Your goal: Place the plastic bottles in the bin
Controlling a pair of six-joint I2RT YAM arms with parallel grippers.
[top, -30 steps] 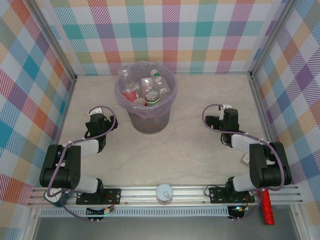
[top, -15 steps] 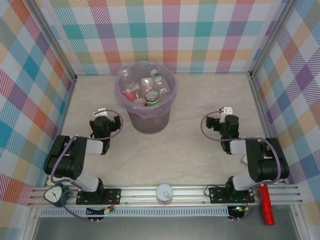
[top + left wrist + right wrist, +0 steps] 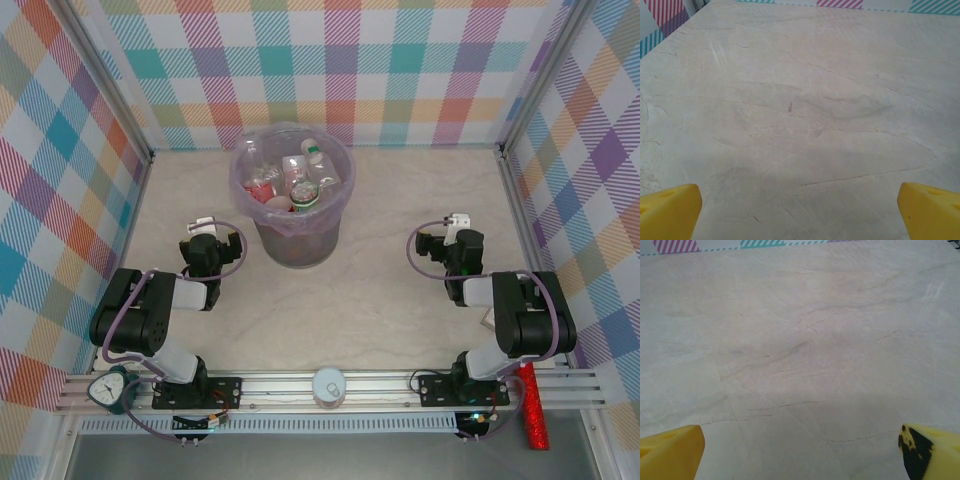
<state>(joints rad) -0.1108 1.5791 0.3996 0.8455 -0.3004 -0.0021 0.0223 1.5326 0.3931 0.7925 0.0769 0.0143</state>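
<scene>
Left gripper (image 3: 207,232), right gripper (image 3: 452,228): wide open, empty. Swing carelessly and you topple round grey bag-lined bin (image 3: 293,238) beside left, spilling clear plastic bottles (image 3: 298,175).

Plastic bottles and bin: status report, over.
Left gripper open, empty; right gripper open, empty. Small clear plastic bottles inside round grey bag-lined bin. Nothing blocking.

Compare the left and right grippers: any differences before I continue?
The right gripper has a black smudge on one yellow fingertip; the left gripper has clean yellow fingertips. The left gripper sits nearer the bin than the right gripper. Both are open, empty and low over bare table.
</scene>
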